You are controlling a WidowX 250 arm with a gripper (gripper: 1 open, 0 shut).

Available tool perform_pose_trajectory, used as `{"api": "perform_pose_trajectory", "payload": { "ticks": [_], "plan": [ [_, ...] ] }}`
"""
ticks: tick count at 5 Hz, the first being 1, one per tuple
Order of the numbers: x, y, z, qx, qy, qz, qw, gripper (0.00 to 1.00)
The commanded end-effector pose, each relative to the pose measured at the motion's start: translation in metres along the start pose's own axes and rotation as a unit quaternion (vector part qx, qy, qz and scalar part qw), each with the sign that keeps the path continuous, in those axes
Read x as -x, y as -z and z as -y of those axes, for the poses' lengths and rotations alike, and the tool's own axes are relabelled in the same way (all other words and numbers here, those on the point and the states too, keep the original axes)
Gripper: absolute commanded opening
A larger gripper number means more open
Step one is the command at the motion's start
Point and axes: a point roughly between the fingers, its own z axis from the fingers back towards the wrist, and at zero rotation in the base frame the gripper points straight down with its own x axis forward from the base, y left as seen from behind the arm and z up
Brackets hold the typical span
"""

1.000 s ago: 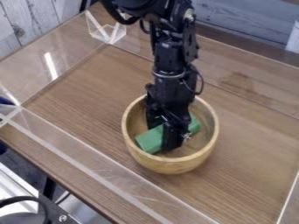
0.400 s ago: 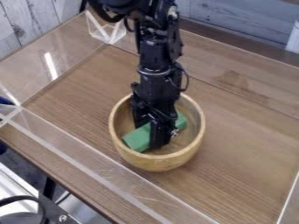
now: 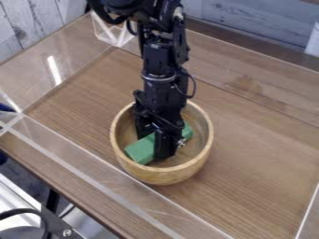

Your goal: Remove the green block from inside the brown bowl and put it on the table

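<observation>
Broadly: brown wood-grain surface point(image 3: 249, 103) fenced by clear acrylic walls point(image 3: 56, 61), pale plank wall point(image 3: 32, 21) behind. Near front edge, brown bowl point(image 3: 197, 149) holding green block point(image 3: 141, 149). Claw point(image 3: 159, 149) inside bowl, clamped on block.

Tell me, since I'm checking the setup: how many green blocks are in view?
1: the green block lies inside the brown bowl, partly hidden by the gripper; another beneath seems unlikely.

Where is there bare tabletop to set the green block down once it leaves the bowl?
Bare table lies right of the brown bowl, up to the far wall, and left of it toward the clear wall. It is crowded inside the bowl, where the pincer is shut on the green block.
</observation>
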Motion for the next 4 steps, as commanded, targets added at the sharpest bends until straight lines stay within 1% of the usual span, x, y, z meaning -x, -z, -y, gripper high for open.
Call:
{"api": "perform_pose_trajectory", "payload": {
  "ticks": [1,4],
  "plan": [
    [-0.0010,-0.0157,-0.0037,-0.012,-0.006,0.026,0.9996,0.00],
    [-0.0027,-0.0256,-0.0014,-0.013,-0.010,0.039,0.9991,0.00]
  ]
}}
